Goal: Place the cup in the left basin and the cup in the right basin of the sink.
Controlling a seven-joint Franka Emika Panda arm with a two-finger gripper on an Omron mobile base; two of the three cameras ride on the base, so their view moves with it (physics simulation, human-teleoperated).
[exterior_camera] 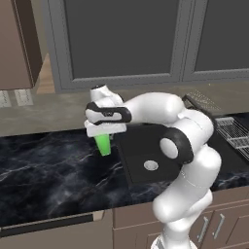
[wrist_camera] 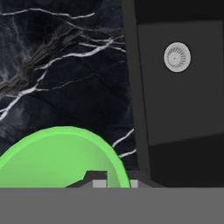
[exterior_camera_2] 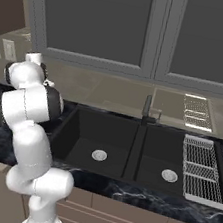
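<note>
A bright green cup (exterior_camera: pixel 103 144) hangs upright above the dark marble counter, just left of the sink (exterior_camera_2: pixel 139 138), with my gripper (exterior_camera: pixel 103 137) shut on its rim from above. In the hand view the cup's green mouth (wrist_camera: pixel 61 157) sits at the lower left, and my gripper (wrist_camera: pixel 114 181) grips its rim. The left basin (exterior_camera: pixel 141 146) lies directly right of the cup, its silver drain (wrist_camera: pixel 177 57) showing. The right basin (exterior_camera_2: pixel 169 160) lies beyond the central divider, with its own drain (exterior_camera_2: pixel 169 175).
A dark faucet (exterior_camera_2: pixel 147 108) stands behind the divider. A white wire dish rack (exterior_camera_2: pixel 198 167) lies over the right end of the sink. Grey wall cabinets (exterior_camera_2: pixel 146 28) hang above. Marble counter (exterior_camera: pixel 48 165) stretches left of the cup. My arm's elbow (exterior_camera: pixel 180 141) overhangs the sink.
</note>
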